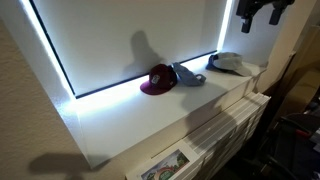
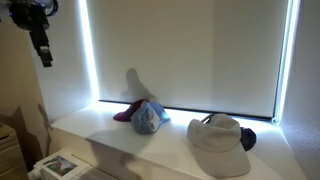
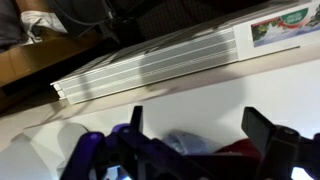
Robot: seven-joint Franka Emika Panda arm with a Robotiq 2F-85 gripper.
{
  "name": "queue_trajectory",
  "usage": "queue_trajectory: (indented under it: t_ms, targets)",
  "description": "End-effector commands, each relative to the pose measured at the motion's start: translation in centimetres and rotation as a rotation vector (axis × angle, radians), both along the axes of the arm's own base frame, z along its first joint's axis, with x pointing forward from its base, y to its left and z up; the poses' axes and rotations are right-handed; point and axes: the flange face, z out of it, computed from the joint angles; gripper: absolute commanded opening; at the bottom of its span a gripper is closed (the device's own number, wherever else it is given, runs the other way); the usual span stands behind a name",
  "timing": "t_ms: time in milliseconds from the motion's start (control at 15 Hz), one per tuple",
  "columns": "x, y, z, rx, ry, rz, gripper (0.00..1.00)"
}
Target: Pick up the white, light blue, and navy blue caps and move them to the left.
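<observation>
My tool (image 3: 193,118) hangs high and well apart from the caps. My wrist view shows its fingers (image 3: 262,128) spread wide with nothing between them, though in an exterior view the tool (image 1: 262,9) is cut off by the top edge. On the windowsill (image 2: 100,135) the light blue cap (image 2: 150,118) sits right against a maroon cap (image 2: 124,113), and the white cap (image 2: 216,133) lies well apart toward the other end. The navy blue cap (image 2: 248,139) is mostly hidden behind the white one, with only a dark sliver showing.
</observation>
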Motion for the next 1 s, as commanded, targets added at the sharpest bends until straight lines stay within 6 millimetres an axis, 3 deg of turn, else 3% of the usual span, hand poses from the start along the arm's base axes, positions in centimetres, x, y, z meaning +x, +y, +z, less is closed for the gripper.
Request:
queue_trajectory:
  t_ms: [0, 133, 267, 333, 533, 667, 867, 933]
  targets:
    - [-3.4, -7.6, -2.7, -0.002, -0.068, -0.184, 1.00]
    - [-5.3, -11.7, -4.5, 0.012, -0.074, -0.303, 1.00]
    - [-6.9, -13.9, -5.5, 0.099, -0.047, -0.418, 1.00]
    - [-4.6, -13.1, -3.7, 0.058, -0.030, -0.341, 1.00]
    - [-5.7, -14.4, -4.4, 0.088, -0.026, -0.399, 1.00]
    - [-5.1, -15.3, -2.3, 0.087, -0.139, -0.522, 1.00]
    - [-4.5, -20.7, 0.4, 0.087, -0.236, -0.660, 1.00]
    - [-4.7, -23.4, 0.7, 0.077, -0.271, -0.710, 1.00]
